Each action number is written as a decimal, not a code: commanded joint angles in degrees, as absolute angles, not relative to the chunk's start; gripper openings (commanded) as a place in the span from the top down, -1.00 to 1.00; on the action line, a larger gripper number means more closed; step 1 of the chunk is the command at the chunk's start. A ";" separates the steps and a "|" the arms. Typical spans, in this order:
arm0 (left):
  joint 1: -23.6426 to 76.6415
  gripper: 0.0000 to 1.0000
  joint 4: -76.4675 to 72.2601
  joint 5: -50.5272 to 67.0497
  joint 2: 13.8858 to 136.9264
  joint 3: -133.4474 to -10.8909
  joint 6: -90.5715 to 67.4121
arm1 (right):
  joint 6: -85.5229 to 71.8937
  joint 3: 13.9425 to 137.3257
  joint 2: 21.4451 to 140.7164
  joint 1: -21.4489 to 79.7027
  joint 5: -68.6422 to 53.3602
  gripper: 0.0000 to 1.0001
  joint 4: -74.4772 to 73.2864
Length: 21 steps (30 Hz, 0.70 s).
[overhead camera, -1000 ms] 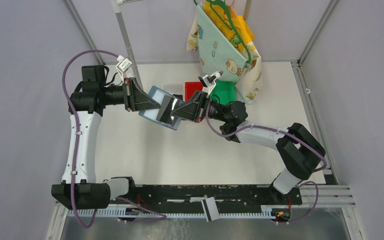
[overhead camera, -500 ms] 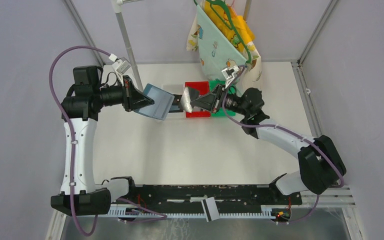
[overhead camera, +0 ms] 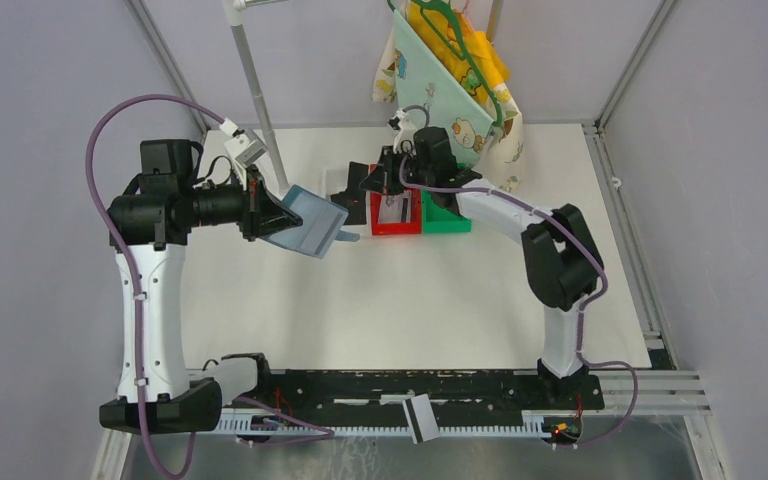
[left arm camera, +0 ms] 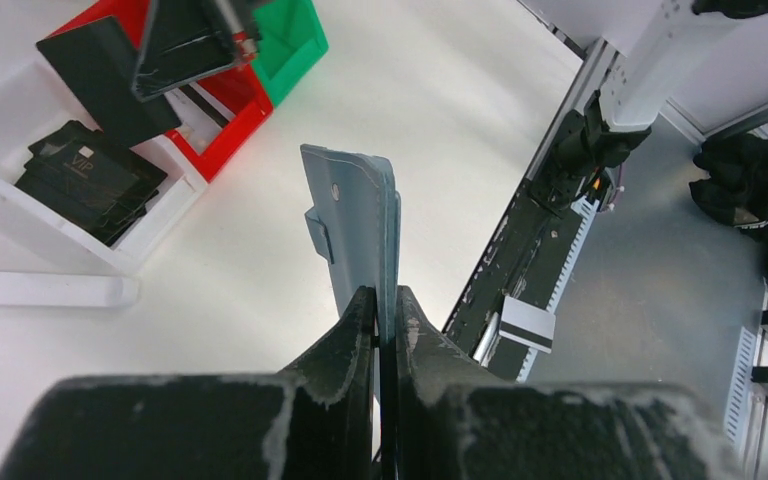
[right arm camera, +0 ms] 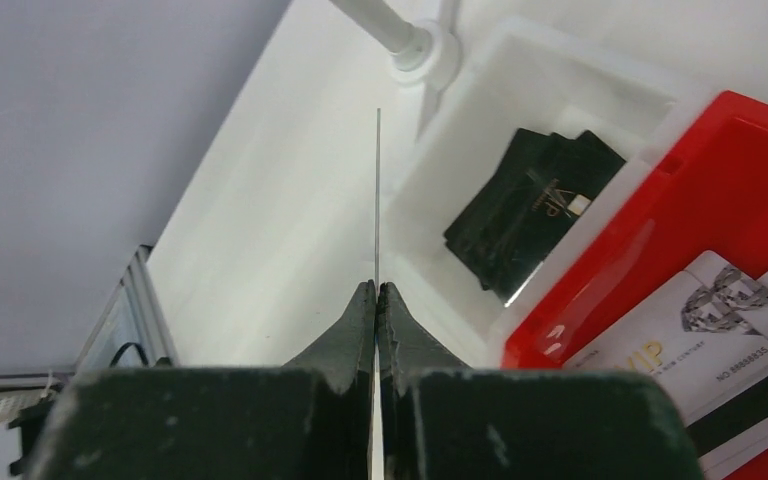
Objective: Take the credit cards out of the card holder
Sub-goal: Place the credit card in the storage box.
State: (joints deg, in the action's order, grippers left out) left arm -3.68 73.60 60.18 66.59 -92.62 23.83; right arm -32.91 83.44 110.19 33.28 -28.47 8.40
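My left gripper (overhead camera: 278, 215) (left arm camera: 385, 295) is shut on the near edge of the teal-blue card holder (overhead camera: 310, 228) (left arm camera: 355, 220) and holds it up off the table, snap tab (left arm camera: 318, 232) on its left face. My right gripper (overhead camera: 385, 190) (right arm camera: 377, 287) is shut on a thin credit card (right arm camera: 377, 190), seen edge-on in the right wrist view. It hovers over the seam between the white tray (right arm camera: 480, 90) and the red bin (right arm camera: 760, 170). From the left wrist view that card (left arm camera: 100, 70) looks dark. Pale credit cards (right arm camera: 720, 320) (overhead camera: 395, 208) lie in the red bin.
Black cards (right arm camera: 530, 220) (left arm camera: 90, 180) lie in the white tray; a green bin (overhead camera: 445, 205) stands right of the red one. A white pole (overhead camera: 255, 80) rises behind the left arm, and cloth bags (overhead camera: 450, 80) hang at the back. A striped card (overhead camera: 420, 415) rests on the front rail.
The right gripper pulled a card away from the card holder and carried it back and right to the bins. The left arm drew the holder slightly left.
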 commanded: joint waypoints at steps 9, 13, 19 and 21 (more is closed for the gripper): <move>-3.58 0.93 77.45 68.00 64.79 -92.68 29.24 | -29.06 101.75 126.69 35.18 -23.02 1.00 -0.45; -3.50 0.94 77.40 68.16 64.49 -91.87 28.50 | -29.89 102.83 128.57 35.74 -20.81 1.00 1.31; -3.45 0.96 72.34 68.41 63.05 -90.55 23.73 | -29.71 106.03 131.23 36.40 -19.49 0.57 0.76; -3.40 0.96 72.33 68.82 63.02 -90.68 23.48 | -29.07 106.39 130.95 36.39 -18.91 0.26 0.17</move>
